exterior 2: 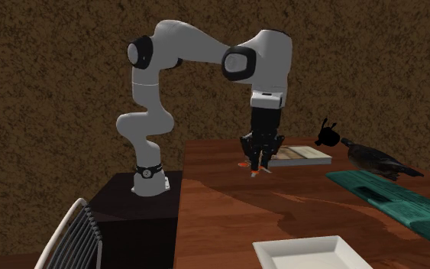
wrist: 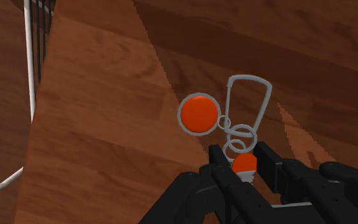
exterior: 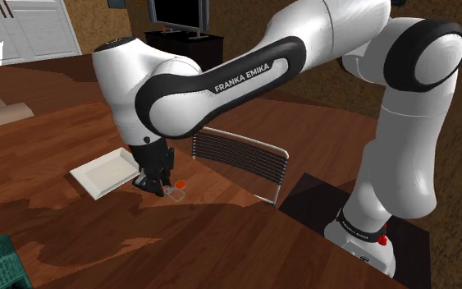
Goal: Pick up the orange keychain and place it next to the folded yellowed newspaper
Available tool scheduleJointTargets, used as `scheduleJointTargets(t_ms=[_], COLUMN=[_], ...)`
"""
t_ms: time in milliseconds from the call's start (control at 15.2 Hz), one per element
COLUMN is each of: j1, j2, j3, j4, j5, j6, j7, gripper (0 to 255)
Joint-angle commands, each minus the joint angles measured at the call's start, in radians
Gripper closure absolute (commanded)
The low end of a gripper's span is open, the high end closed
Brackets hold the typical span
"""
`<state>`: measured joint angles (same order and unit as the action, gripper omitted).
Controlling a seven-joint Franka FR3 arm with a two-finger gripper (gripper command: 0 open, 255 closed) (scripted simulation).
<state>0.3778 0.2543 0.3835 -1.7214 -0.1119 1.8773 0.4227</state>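
Now your tool [wrist: 241, 159] is clamped on the orange keychain [wrist: 199, 114], mid-frame in the second exterior view; the folded newspaper [exterior 2: 303, 157] lies on the table [exterior 2: 228, 218] just to its right.

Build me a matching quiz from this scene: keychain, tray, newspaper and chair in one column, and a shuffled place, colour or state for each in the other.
1. orange keychain
2. tray
3. folded newspaper
4. chair

A. stands off the table, by its edge
B. tan on top, lying on the table
C. clasped by the end effector
D. plain white, lying on the table

Pairs: 1-C, 2-D, 3-B, 4-A
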Motion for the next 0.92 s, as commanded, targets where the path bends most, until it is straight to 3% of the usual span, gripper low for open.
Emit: scheduleJointTargets(t_ms=[0, 858], j1=[0.034, 0.248], j2=[0.010, 0.122], j3=[0.018, 0.104], j4=[0.007, 0.143], j5=[-0.004, -0.052], j6=[0.000, -0.046], j7=[0.054, 0.349], gripper=[255, 255])
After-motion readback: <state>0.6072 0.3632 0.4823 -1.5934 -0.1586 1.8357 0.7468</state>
